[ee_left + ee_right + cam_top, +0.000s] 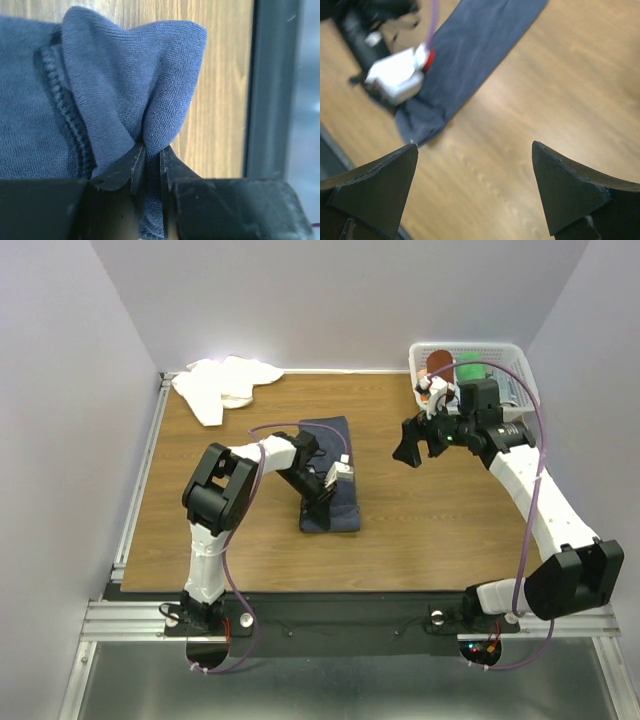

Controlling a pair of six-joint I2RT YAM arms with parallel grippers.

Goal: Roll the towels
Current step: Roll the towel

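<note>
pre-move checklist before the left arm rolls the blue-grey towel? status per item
1. Left gripper grip: jaws shut on a raised fold at the near end of the blue-grey towel. ok
2. Layers in the pinch: hidden between the jaws. cannot tell
3. Rest of that towel: a long flat strip on the table. ok
4. Right gripper: jaws open, empty, above bare wood to the right of the towel, clear of it. ok
5. White towel: crumpled at the far left corner, not laid flat. not ok
6. Basket: far right corner, away from the towel. ok
</note>
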